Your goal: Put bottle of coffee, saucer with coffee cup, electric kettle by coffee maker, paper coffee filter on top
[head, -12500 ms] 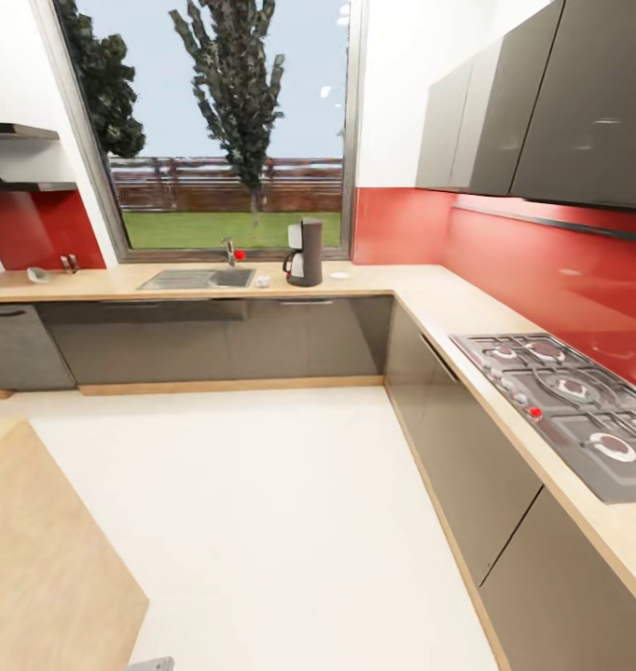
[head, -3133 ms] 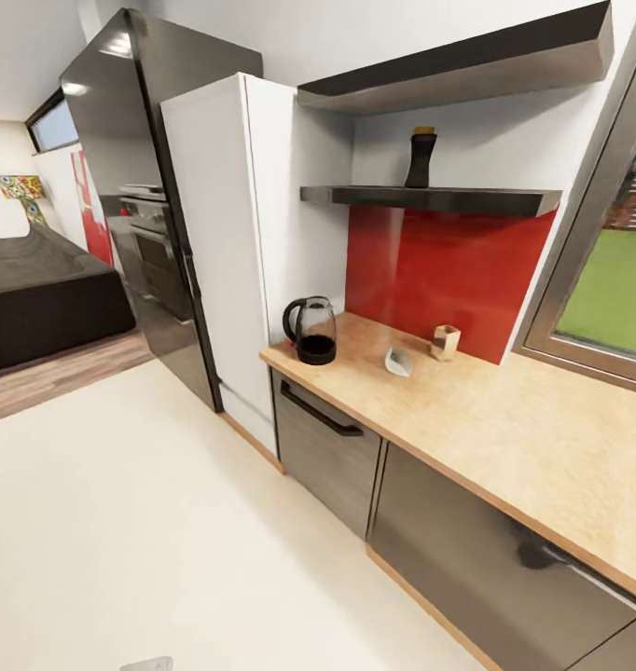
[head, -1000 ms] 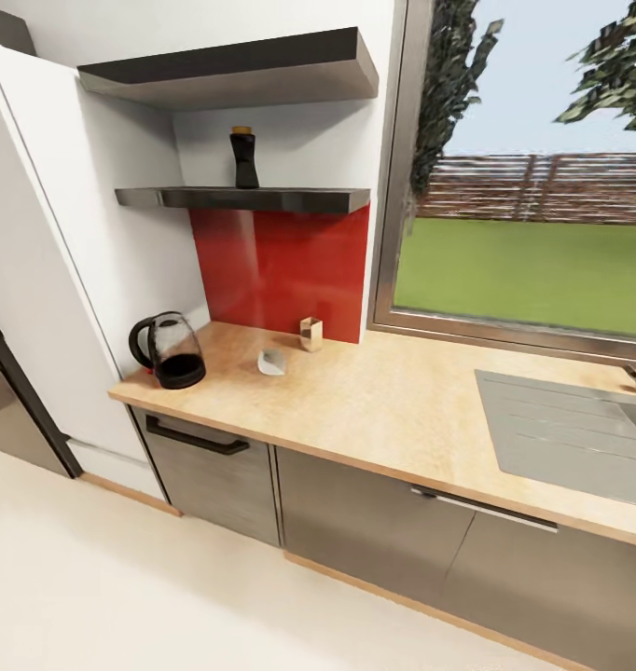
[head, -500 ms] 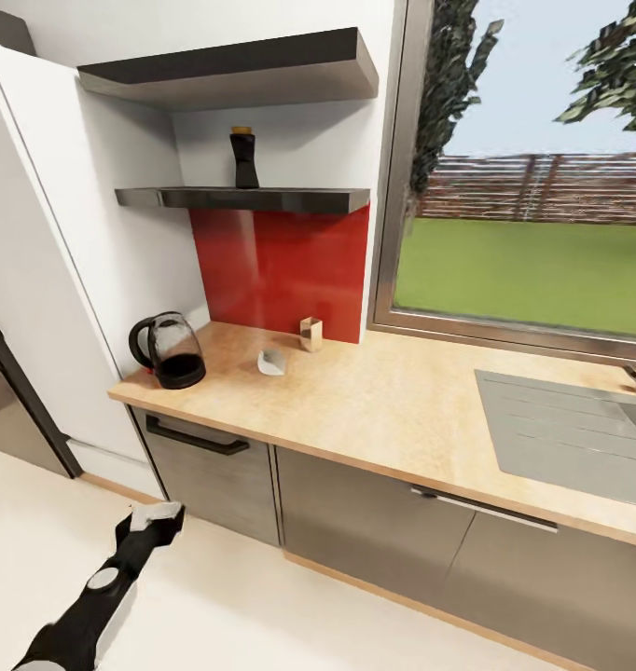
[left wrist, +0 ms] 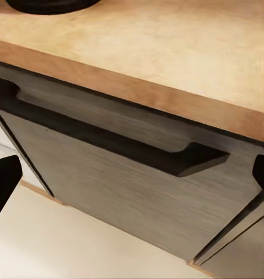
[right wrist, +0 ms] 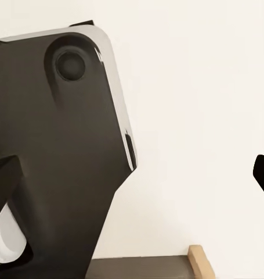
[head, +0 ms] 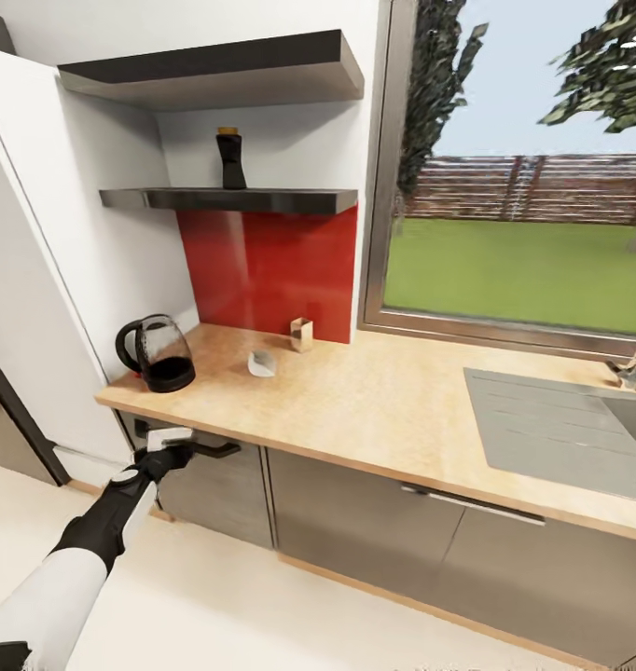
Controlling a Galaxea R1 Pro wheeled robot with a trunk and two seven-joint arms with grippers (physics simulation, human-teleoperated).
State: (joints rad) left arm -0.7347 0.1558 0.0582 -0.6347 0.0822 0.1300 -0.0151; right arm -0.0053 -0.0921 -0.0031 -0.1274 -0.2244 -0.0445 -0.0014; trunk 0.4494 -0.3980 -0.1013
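Room: a kitchen corner is seen, with a red splashback, a large window [head: 523, 233] and a pale floor.
Kitchen countertop [head: 374, 410]: a beige wood-grain top is carried over dark grey cabinets; a grey sink [head: 560, 429] is set in at 3 o'clock.
Electric kettle [head: 156, 352]: it is stood upright near the counter's left end, at 9 o'clock in the head view.
Bottle of coffee [head: 229, 159]: it is stood upright on the kitchen shelf [head: 229, 198], at 11 o'clock.
Left arm: it is stretched forward from 7 o'clock, the wrist raised toward the counter's front edge.
Left gripper [head: 172, 445]: it is held just below the counter edge, before the black drawer handle [left wrist: 108, 139]; the fingers are seen spread wide apart at the edges of the left wrist view, nothing between them.
Right gripper [right wrist: 132, 174]: dark fingers are seen well apart against a pale surface, nothing held.
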